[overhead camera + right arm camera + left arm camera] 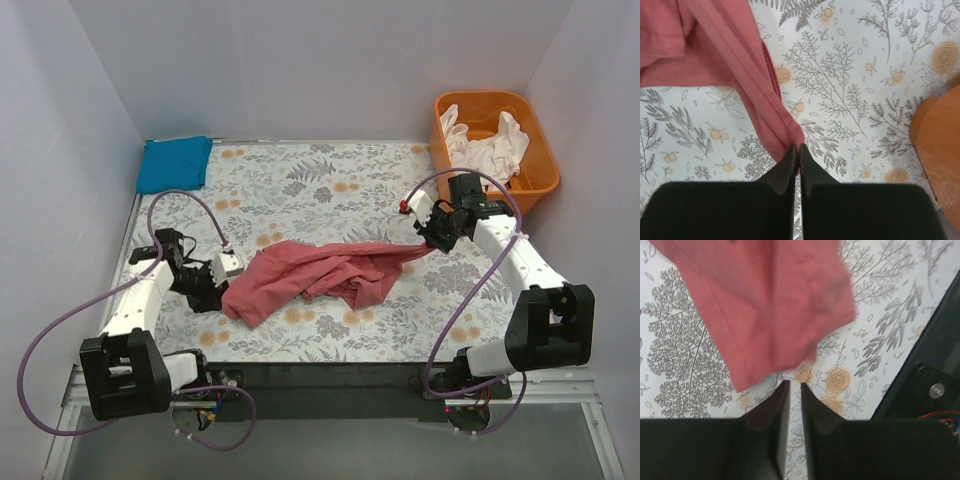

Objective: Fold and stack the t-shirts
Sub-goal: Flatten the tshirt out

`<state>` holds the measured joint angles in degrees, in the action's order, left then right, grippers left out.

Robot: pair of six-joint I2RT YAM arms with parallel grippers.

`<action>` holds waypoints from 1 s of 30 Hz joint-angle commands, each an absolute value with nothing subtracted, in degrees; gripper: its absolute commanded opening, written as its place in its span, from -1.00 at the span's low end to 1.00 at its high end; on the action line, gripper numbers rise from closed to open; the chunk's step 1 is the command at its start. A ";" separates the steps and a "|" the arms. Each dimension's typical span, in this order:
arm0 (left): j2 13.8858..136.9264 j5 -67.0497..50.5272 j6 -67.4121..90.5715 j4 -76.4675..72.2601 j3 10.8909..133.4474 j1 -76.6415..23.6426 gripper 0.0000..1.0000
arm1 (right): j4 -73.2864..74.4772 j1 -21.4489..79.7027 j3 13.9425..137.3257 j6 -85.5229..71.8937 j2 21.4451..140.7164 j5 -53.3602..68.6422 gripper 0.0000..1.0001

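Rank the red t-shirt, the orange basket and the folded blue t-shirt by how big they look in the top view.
1. red t-shirt, about as big as the basket
2. orange basket
3. folded blue t-shirt, smallest

We see bright, even light from above and soft shadows. Our left wrist view blurs the pink t-shirt (775,310); other views look sharp.

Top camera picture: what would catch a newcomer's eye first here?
A crumpled red shirt sprawls across the middle of the flowered table, one end pulled out toward the right hand, which pinches it. At the far right corner sits an orange basket holding white clothes, and a folded blue cloth lies at the far left corner.
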<state>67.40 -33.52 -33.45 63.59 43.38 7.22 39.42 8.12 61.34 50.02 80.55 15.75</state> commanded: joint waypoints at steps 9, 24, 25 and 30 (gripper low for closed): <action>86.19 -37.71 -0.47 61.61 61.95 13.09 -0.15 | 46.58 10.46 55.12 59.59 73.74 18.90 -0.97; 79.11 -8.64 11.33 47.83 47.47 -3.30 0.20 | 46.49 10.81 54.58 54.94 74.09 19.16 -0.97; 78.93 -6.26 12.12 44.85 45.37 -4.73 0.20 | 46.41 10.81 54.84 54.50 74.27 19.16 -0.97; 82.78 4.64 15.02 38.60 43.07 -9.57 -0.02 | 46.41 10.81 56.33 53.44 75.15 19.86 -0.97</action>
<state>81.43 -6.28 12.05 46.44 43.44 -8.45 45.28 10.79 53.47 54.26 74.83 18.20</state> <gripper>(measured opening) 0.516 0.028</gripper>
